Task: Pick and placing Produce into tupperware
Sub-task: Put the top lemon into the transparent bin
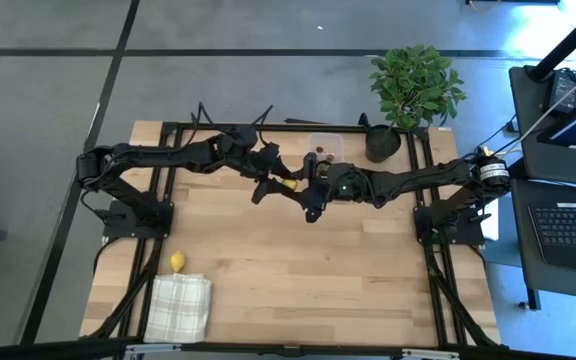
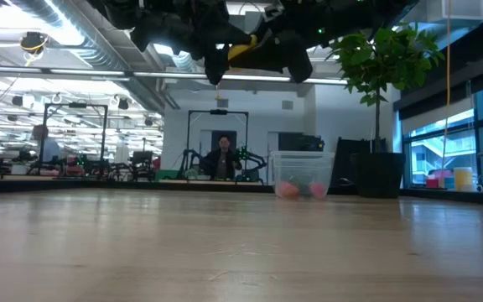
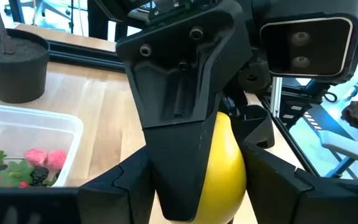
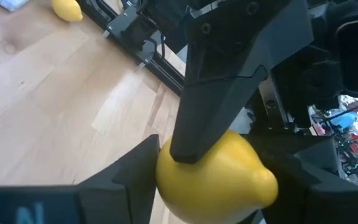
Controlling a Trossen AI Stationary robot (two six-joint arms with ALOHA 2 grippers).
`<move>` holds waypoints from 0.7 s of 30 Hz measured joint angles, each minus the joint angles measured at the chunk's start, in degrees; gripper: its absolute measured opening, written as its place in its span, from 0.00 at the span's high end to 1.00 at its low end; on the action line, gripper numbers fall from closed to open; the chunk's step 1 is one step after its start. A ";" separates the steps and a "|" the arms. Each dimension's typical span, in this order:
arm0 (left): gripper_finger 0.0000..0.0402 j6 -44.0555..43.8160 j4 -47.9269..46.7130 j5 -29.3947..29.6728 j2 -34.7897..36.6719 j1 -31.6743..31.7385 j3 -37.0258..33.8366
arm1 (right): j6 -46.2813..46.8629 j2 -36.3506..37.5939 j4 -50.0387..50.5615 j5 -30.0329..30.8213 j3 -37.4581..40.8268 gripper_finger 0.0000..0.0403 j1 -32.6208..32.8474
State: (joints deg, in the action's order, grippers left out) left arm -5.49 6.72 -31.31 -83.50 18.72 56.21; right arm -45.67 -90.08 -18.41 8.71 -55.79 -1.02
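A yellow lemon [image 1: 290, 184] hangs high over the middle of the table, between my two grippers, which meet there. My left gripper [image 3: 222, 186] comes from the table's left and is shut on it. My right gripper [image 4: 216, 186] comes from the right and is shut on the same lemon [image 2: 243, 52]. The clear tupperware [image 1: 325, 147] stands at the far edge with red and dark fruit pieces [image 3: 33, 167] lying in it. A second lemon [image 1: 177, 262] lies on the table near the left. My left gripper pinches the lemon's rounded side [image 3: 229, 155] between its two fingers [image 3: 126, 183], coming nearly level from the table's left. The right arm's finger stands in front of part of the lemon. The lemon is lifted clear of the table. My right gripper has the lemon between its two fingers [image 4: 132, 171], one on either side of its rounded body. It comes nearly level from the table's right. One finger of the left arm lies over the lemon's top.
A black pot with a green plant [image 1: 383, 142] stands just right of the tupperware. A white checked cloth [image 1: 180, 305] lies at the near left corner, beside the second lemon. Bare wood spreads below the grippers. People and other rigs show in the room behind.
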 joint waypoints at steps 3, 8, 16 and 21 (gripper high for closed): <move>0.51 0.12 -0.03 0.00 0.00 0.00 0.00 | 0.10 0.00 -0.02 -0.02 0.00 0.48 0.00; 0.47 0.12 0.00 0.03 0.00 0.00 0.00 | 0.20 0.00 -0.05 -0.06 0.00 0.48 0.00; 0.46 -1.56 0.35 4.90 0.02 -0.04 0.11 | 0.07 0.00 0.57 3.76 0.00 0.48 0.00; 0.45 -1.49 -0.03 4.78 0.09 -0.02 0.11 | 0.07 -0.02 1.06 3.87 0.00 0.48 0.02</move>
State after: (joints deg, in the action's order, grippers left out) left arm -6.98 6.69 -26.53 -83.42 18.70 56.31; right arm -45.60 -90.11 -17.35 12.58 -55.79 -0.99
